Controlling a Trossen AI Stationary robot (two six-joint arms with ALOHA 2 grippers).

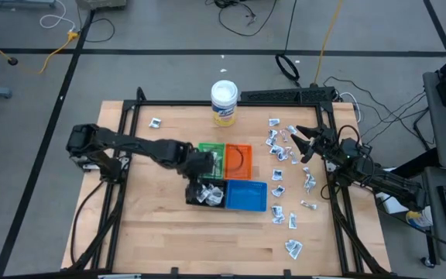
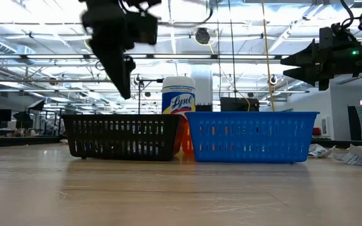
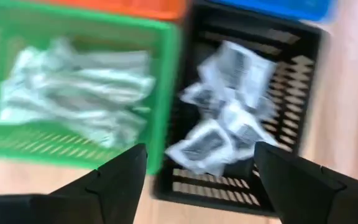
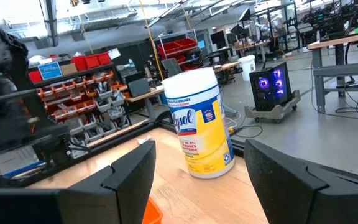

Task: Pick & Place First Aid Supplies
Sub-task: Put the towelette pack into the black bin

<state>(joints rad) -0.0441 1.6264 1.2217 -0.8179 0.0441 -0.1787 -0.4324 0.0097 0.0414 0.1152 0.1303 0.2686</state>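
Several white-grey packets [image 1: 279, 152] lie flat and scattered on the right part of the table; one [image 1: 156, 122] lies alone at the far left. More packets [image 3: 225, 118] are heaped in the black tray [image 1: 207, 192]. Pale wrapped strips [image 3: 79, 93] lie in the green tray [image 1: 211, 149]. My left gripper [image 1: 201, 167] [image 3: 197, 149] hangs open and empty above the green and black trays, fingers pointing down [image 2: 126, 88]. My right gripper [image 1: 296, 139] [image 4: 201, 149] is open and empty, raised above the scattered packets at the right.
The orange tray [image 1: 239, 159] and the blue tray [image 1: 246, 196] adjoin the green and black ones mid-table. A white-lidded, yellow-labelled tub [image 1: 224, 101] [image 4: 199, 124] stands at the far edge. Bare wood shows at the table's near left [image 1: 145, 232].
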